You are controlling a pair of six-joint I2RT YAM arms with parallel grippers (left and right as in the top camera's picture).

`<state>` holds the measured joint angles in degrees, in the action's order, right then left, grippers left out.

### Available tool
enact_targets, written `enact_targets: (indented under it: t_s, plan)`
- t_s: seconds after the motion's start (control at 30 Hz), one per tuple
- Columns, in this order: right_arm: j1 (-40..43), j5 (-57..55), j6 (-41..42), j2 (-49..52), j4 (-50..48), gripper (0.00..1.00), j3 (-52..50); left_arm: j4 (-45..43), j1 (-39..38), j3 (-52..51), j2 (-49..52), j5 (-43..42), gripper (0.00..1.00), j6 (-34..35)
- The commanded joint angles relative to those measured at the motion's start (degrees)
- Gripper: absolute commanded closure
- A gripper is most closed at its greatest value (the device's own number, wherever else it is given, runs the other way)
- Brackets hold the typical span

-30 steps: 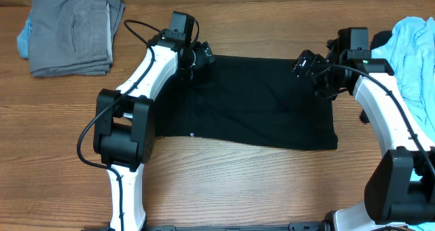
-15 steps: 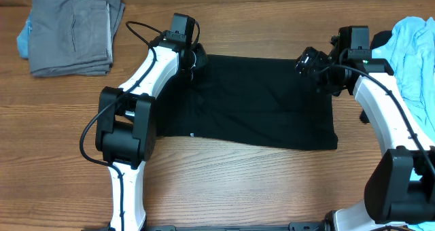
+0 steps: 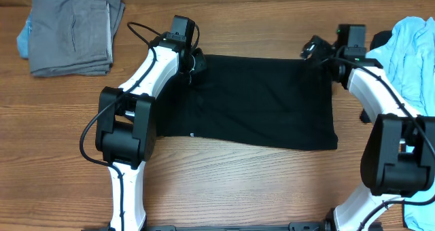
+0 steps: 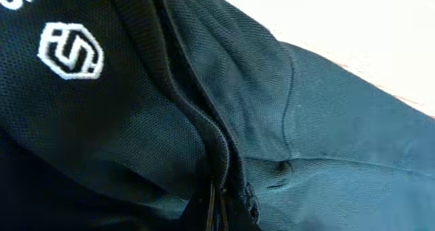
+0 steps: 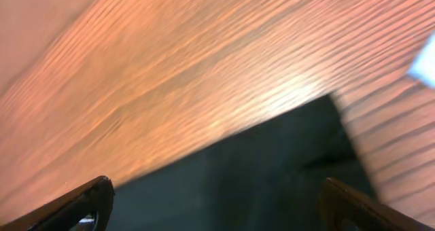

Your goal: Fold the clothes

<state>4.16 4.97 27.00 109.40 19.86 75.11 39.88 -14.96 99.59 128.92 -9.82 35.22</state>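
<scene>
Pressed together at the left tool (image 3: 194, 60), pinching a bunched ridge of the black shirt (image 3: 258, 102) at its far left corner, with the white logo (image 4: 71, 50) just beside the bite in the wrist view. Spread wide at the right tool (image 3: 314, 49), hovering over the far right corner and gripping nothing; between its fingers (image 5: 81, 204), only a dark corner of cloth and bare surface (image 3: 238, 183). Spread flat across the middle of that surface, between both arms, with the near edge toward the robot. Most likely to go wrong first: pulling on the left side alone, which would drag the shirt askew and skew the fold, since only one corner is held. Could also be holding more than one layer at the left, judging by the thick seam in the bite, and so carry a doubled edge over and leave a lump. May close on bare wood at the right, or catch only a sliver of hem, given how near the very corner that tool stands; would then slip free mid-fold. Further out, risks snagging the light blue cloth (image 3: 411, 47) just beside the right arm and hauling it onto the shirt. Little threat from the grey folded pile (image 3: 71, 30), well apart at the far left.
</scene>
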Motion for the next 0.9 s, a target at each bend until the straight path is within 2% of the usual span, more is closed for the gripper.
enact_targets:
  t_s: [0.0, 0.4, 0.6, 0.7, 0.73, 0.87]
  plan:
    - [2.1, -2.3, 0.2, 2.8, -1.2, 0.0, 1.0, 0.4, 0.2, 0.9, 0.9, 2.4, 0.96, -2.9]
    - [2.9, -2.4, 0.2, 9.1, -6.1, 0.01, 1.0, 0.6, 0.3, 0.9, 0.9, 2.6, 0.96, -2.9]
    - [2.9, -2.4, 0.2, 11.0, -6.7, 0.07, 1.0, 0.6, 0.3, 0.9, 0.9, 2.6, 0.96, -2.9]
    - [2.9, -2.4, 0.2, 11.2, -6.8, 0.18, 1.0, 0.6, 0.3, 0.9, 0.9, 2.6, 0.96, -2.9]
    - [2.9, -2.4, 0.2, 11.2, -6.9, 0.32, 1.0, 0.6, 0.3, 0.9, 0.9, 2.6, 0.96, -2.9]
    - [2.9, -2.4, 0.2, 11.2, -7.0, 0.5, 1.0, 0.5, 0.3, 0.9, 0.9, 2.6, 0.96, -2.9]
